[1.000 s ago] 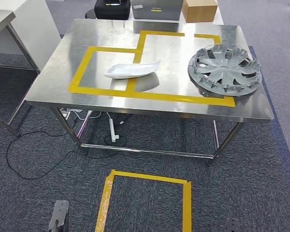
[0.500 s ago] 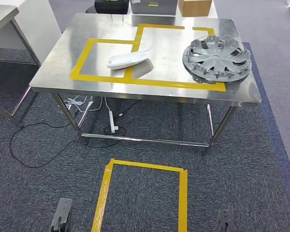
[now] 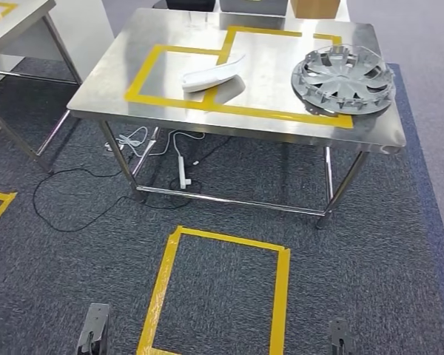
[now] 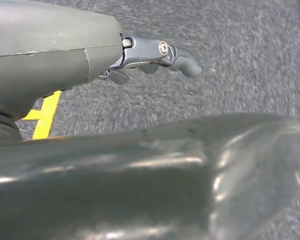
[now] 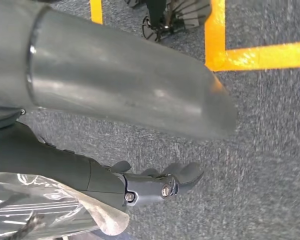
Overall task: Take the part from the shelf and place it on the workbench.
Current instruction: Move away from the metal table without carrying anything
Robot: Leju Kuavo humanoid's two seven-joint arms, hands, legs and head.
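Change: Since the earlier frames my whole head view shifted, so the camera moved; the things on the worktop kept their places relative to one another.
Worktop: the steel worktop (image 3: pixel 152 111) stood ahead of me on the grey carpet, marked with yellow tape outlines.
Part: the white curved part (image 3: pixel 213 72) lay on the worktop, across the tape line between two outlined fields, tilted with one end raised.
Hubcap: a grey hubcap (image 3: pixel 342 78) lay on the worktop's right side, well apart from the part, its edge over the tape.
Floor: a yellow tape rectangle (image 3: pixel 166 277) was marked on the carpet in front of the worktop; a white power strip (image 3: pixel 183 171) and cables lay under the worktop.
Left hand: my left hand (image 4: pixel 156 52) hung over the carpet, fingers loosely stretched out and holding nothing.
Right hand: my right hand (image 5: pixel 160 182) also hung over the carpet near yellow tape, fingers loosely extended, nothing in them; a clear plastic sheet (image 5: pixel 46 205) showed beside the wrist, and I could not tell what it belonged to.
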